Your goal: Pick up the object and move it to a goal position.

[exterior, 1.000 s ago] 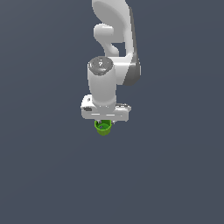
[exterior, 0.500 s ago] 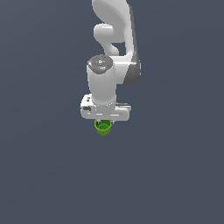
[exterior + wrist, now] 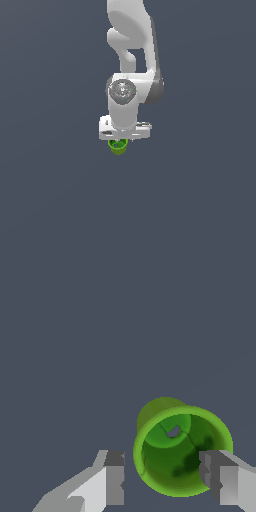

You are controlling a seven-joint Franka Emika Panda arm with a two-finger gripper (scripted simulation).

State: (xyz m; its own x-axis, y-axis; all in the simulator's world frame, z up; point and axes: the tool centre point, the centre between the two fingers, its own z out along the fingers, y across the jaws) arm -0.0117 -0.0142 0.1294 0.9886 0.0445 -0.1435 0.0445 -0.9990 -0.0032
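Observation:
The small bright green cup [image 3: 118, 146] stands upright on the dark grey floor [image 3: 50, 200], directly under the white gripper [image 3: 120, 139]. In the wrist view I look down into the cup [image 3: 172, 456], which has a thin flared rim and a small hole in its bottom. The gripper [image 3: 165, 478] is open and its two fingers straddle only one side of the cup's rim. One fingertip [image 3: 114, 478] stands apart from the rim with a small gap. The other fingertip [image 3: 214, 476] overlaps the rim's edge. I cannot tell whether either finger touches the cup.
The white arm [image 3: 131, 50] comes down from the top of the exterior view. Plain dark grey floor lies on all sides of the cup, and no other objects show.

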